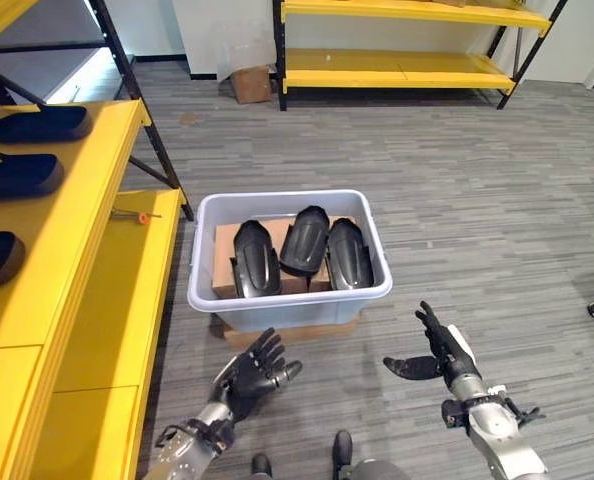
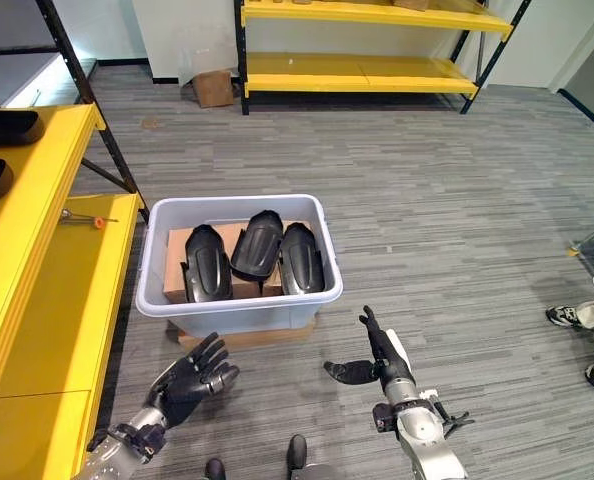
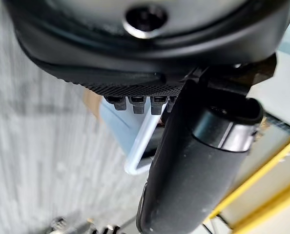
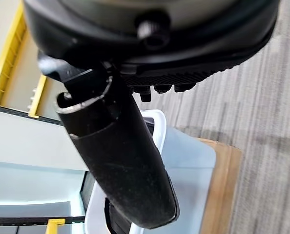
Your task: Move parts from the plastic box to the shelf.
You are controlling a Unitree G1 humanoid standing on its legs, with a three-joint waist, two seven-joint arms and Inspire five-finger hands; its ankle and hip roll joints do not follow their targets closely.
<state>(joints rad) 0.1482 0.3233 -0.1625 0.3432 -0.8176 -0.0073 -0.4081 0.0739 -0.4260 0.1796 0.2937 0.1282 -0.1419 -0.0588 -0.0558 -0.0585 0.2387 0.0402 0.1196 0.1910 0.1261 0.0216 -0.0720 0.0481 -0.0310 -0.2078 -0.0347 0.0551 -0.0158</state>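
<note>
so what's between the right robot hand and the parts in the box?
In the left eye view, bare grey floor, then the plastic box's near wall, separate the open right robot hand from the black parts.

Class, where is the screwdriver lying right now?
The screwdriver lies on the yellow shelf at the robot's left, just left of the plastic box.

Head stereo pair looks steeply down at plastic box [image 1: 289, 262] on floor. Wrist cameras sit very close behind thumbs, apparently sharing box rim.
</note>
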